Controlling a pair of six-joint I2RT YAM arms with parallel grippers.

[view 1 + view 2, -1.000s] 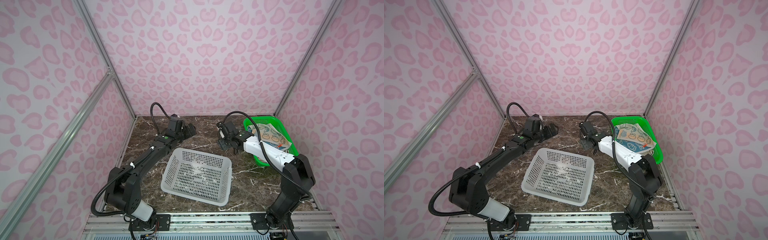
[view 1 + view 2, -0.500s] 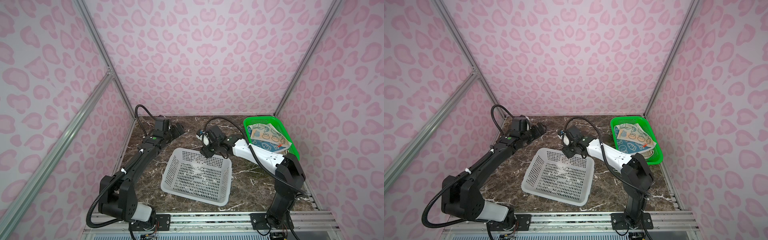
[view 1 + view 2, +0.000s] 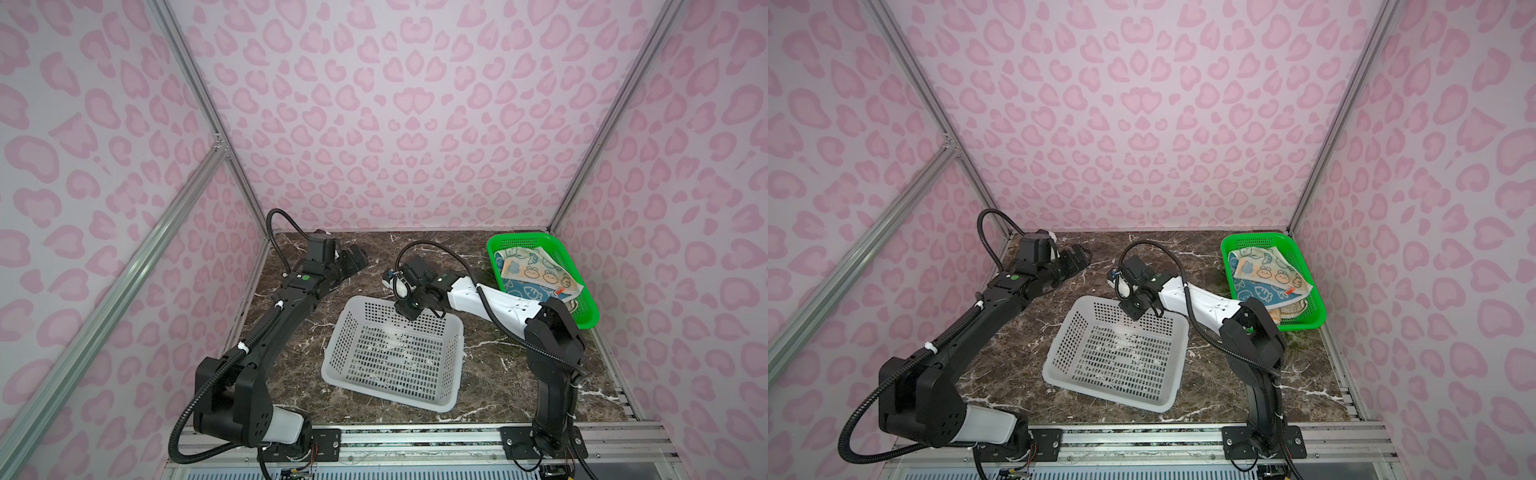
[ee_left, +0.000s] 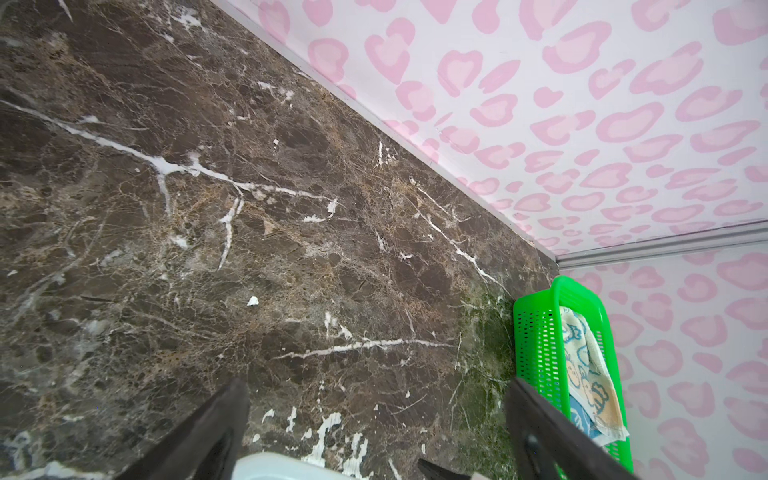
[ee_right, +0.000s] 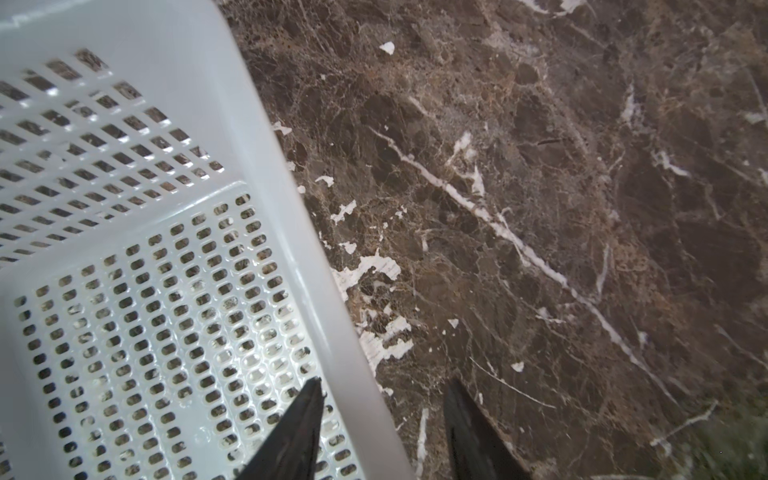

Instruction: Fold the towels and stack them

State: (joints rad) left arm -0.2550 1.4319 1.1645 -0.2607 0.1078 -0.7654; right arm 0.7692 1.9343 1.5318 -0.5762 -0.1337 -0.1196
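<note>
The towels (image 3: 536,270) (image 3: 1271,270) lie in a loose pile in the green basket (image 3: 523,239) (image 3: 1254,239) at the back right; the top one is cream with blue and orange rabbit prints. The left wrist view shows their edge (image 4: 586,365) over the green wall (image 4: 536,332). My right gripper (image 3: 409,309) (image 3: 1133,307) (image 5: 386,382) stands astride the far rim of the white basket (image 3: 336,353) (image 3: 1059,353) (image 5: 266,166), one finger inside, one outside, with a gap left. My left gripper (image 3: 355,262) (image 3: 1077,255) (image 4: 377,381) is wide open over bare marble at the back left, holding nothing.
The white perforated basket sits skewed in the middle of the marble top and holds nothing. Pink patterned walls close in the back and both sides. A metal rail runs along the front edge.
My right arm has swung left from beside the green basket to the white basket's far rim, and its jaws have narrowed. The left arm has drawn back a little to the left.
</note>
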